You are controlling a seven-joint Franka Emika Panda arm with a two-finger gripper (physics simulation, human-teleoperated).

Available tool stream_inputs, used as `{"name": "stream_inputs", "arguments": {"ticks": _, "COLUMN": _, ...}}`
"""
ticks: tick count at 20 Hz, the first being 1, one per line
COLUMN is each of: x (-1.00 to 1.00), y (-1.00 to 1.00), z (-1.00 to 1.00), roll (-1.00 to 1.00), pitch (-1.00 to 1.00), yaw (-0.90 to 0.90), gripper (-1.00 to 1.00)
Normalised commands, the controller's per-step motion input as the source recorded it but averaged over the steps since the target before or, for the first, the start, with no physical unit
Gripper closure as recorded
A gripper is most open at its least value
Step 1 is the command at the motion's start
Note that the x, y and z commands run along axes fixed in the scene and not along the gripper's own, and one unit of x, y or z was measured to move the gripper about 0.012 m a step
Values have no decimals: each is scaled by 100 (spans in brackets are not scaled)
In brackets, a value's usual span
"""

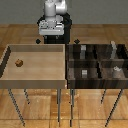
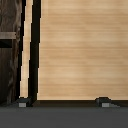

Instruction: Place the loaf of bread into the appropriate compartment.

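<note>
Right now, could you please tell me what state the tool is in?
Tool: open and holding nothing; only its fingertips show in the wrist view, spread wide over the light-wood tray.

A wood-plank floor (image 1: 100,35) ran under everything, warm brown and evenly lit. Behind it, at the far side, the backdrop (image 1: 20,10) was plain dark grey. Thin metal legs (image 1: 60,105) stood on the near floor.
</note>
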Motion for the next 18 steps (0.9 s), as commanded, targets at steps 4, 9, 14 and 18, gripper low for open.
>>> {"name": "stream_inputs", "arguments": {"ticks": 4, "x": 0, "y": 0, "z": 0, "roll": 0, "pitch": 0, "yaw": 0, "gripper": -100}}
{"name": "stream_inputs", "arguments": {"ticks": 9, "x": 0, "y": 0, "z": 0, "roll": 0, "pitch": 0, "yaw": 0, "gripper": -100}}
{"name": "stream_inputs", "arguments": {"ticks": 14, "x": 0, "y": 0, "z": 0, "roll": 0, "pitch": 0, "yaw": 0, "gripper": -100}}
{"name": "stream_inputs", "arguments": {"ticks": 18, "x": 0, "y": 0, "z": 0, "roll": 0, "pitch": 0, "yaw": 0, "gripper": -100}}
